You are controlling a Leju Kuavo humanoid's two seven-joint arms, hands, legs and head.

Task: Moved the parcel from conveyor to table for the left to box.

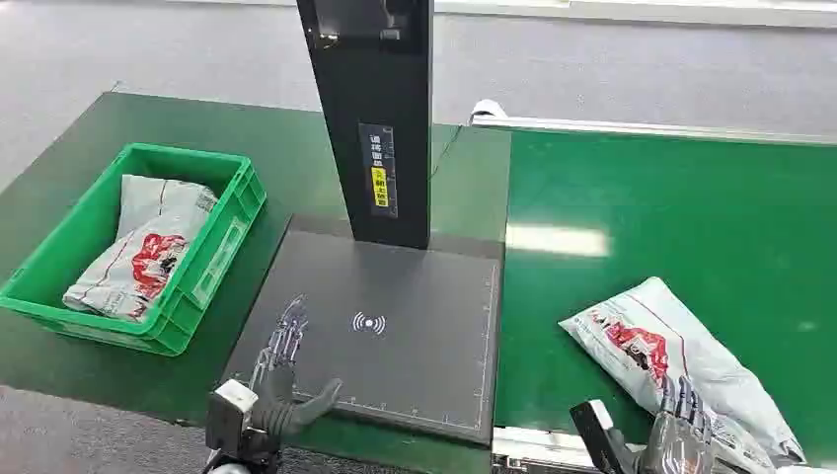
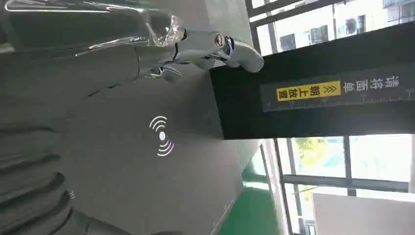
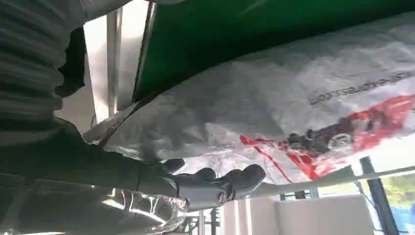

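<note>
A grey plastic parcel [image 1: 661, 351] with red print lies on the green conveyor belt [image 1: 691, 217] at the near right. My right hand [image 1: 679, 434] is at the parcel's near end, fingers stretched out over its edge and holding nothing. In the right wrist view the fingers [image 3: 215, 186] lie straight alongside the crinkled parcel [image 3: 274, 103]; I cannot tell if they touch it. My left hand [image 1: 276, 380] hovers open over the near-left corner of the black scanner platform [image 1: 415, 296], fingers extended, and the left wrist view shows the same hand [image 2: 147, 54] above the platform [image 2: 147, 186].
A green crate [image 1: 188, 158] at the left of the table holds another grey parcel [image 1: 138, 257]. A tall black post [image 1: 370, 118] rises from the platform's far edge. A metal rail [image 1: 533, 449] runs along the conveyor's near edge.
</note>
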